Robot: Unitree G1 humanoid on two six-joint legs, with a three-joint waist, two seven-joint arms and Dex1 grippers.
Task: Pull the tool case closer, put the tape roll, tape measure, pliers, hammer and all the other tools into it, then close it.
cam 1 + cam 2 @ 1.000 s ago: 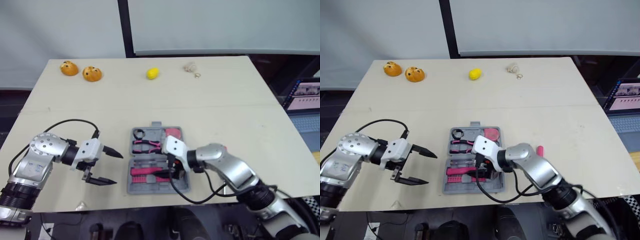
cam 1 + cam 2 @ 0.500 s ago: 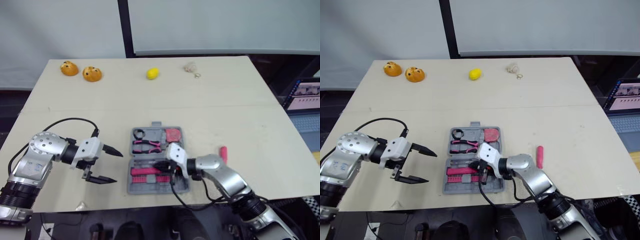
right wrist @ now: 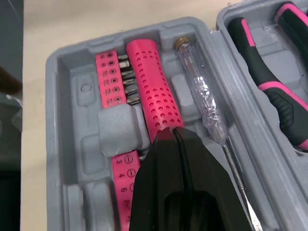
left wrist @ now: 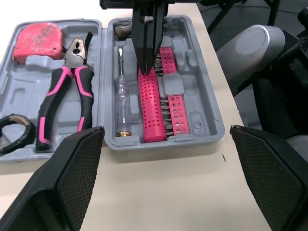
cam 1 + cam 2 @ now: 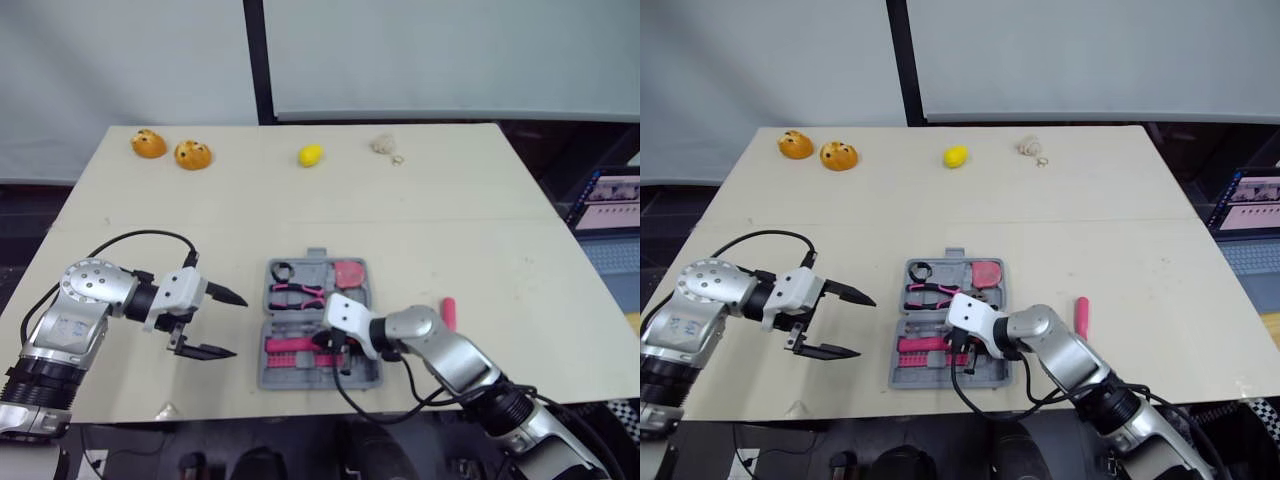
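Note:
The grey tool case (image 5: 268, 378) lies open near the table's front edge. Its far half holds a black tape roll (image 5: 280, 270), pink-handled pliers (image 4: 62, 96) and a red tape measure (image 5: 349, 272). The near half holds the pink hammer handle (image 3: 154, 96), a clear screwdriver (image 3: 202, 103) and bits. My right gripper (image 3: 174, 134) is shut with nothing between its fingers, its tip just over the hammer handle. My left gripper (image 5: 232, 322) stands wide open left of the case, above bare table. A pink tool (image 5: 449, 312) lies on the table right of the case.
Two orange buns (image 5: 148, 143) (image 5: 192, 154), a yellow lemon (image 5: 311, 155) and a small beige object (image 5: 382, 144) sit along the far edge. A laptop screen (image 5: 612, 190) stands off the table's right side. A clear scrap (image 5: 165, 410) lies at the front-left edge.
My right gripper has shut over the case's near half, and its arm has dropped toward the front edge, uncovering the pink tool on the table. The left arm has held still.

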